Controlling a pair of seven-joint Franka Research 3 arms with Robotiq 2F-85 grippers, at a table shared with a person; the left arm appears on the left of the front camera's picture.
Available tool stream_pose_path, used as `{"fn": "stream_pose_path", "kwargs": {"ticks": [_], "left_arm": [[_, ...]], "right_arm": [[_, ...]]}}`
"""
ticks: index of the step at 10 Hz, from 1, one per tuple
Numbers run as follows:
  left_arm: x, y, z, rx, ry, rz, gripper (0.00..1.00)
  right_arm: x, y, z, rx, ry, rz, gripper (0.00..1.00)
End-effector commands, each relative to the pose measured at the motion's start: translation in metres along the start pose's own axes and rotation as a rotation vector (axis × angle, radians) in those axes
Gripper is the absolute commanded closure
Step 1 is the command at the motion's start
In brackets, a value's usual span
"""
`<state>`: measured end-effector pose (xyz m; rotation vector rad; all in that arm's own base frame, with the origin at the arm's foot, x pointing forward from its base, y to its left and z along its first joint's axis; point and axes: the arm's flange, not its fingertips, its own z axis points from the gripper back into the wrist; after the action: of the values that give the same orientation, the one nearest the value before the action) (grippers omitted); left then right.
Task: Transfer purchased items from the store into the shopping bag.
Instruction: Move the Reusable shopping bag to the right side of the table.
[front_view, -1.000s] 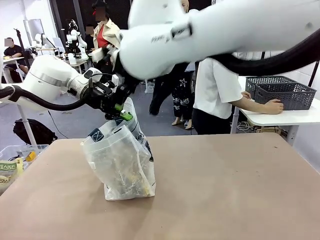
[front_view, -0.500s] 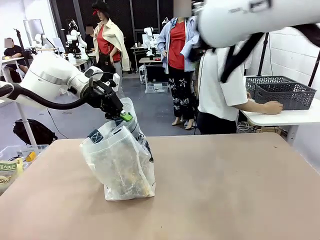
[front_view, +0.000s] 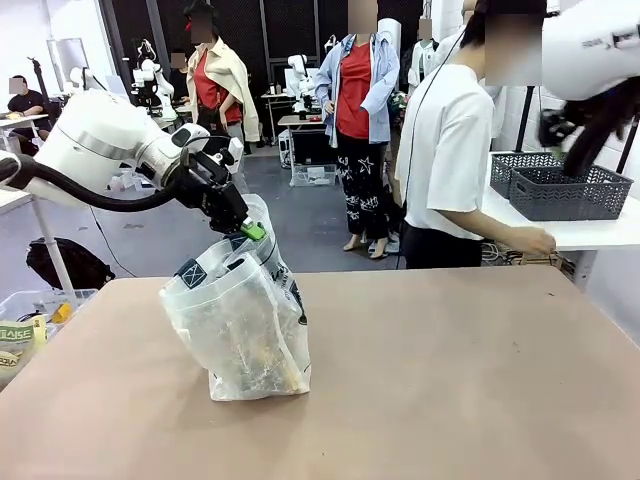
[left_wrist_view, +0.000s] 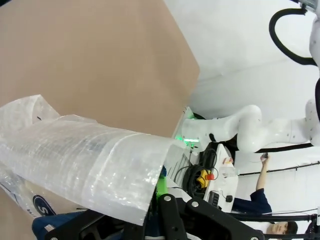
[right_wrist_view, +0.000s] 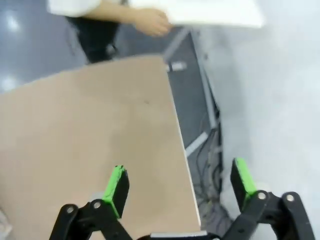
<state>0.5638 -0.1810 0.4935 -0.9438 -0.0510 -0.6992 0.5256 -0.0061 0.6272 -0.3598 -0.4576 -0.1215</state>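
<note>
On the table, shopping bag (front_view: 240, 325) stands upright, top leaning left.

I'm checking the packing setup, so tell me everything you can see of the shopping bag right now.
The shopping bag is a translucent white, crinkly plastic tote with dark navy trim and a round printed mark near its top. It stands on the brown table, left of centre, leaning a little. The left pincer is shut on its upper edge, holding the top up. Yellowish and dark shapes show faintly through its lower part.
</note>
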Motion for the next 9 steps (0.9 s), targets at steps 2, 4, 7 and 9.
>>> {"fn": "stream_pose_path", "kwargs": {"ticks": [2, 4, 7, 9], "left_arm": [[-0.007, -0.005, -0.015, 0.057, 0.014, -0.016, 1.0], [-0.008, -0.011, -0.013, 0.089, 0.016, -0.025, 1.0], [-0.007, -0.014, -0.015, 0.122, 0.006, -0.03, 1.0], [-0.008, -0.036, -0.011, 0.427, -0.028, -0.118, 1.0]], "right_arm": [[-0.035, -0.046, -0.039, -0.003, 0.071, -0.267, 0.0], [-0.059, -0.074, -0.077, 0.019, 0.14, -0.418, 0.0], [-0.06, -0.078, -0.097, 0.048, 0.155, -0.508, 0.0], [-0.063, -0.089, -0.095, -0.004, 0.198, -0.43, 0.0]]}}
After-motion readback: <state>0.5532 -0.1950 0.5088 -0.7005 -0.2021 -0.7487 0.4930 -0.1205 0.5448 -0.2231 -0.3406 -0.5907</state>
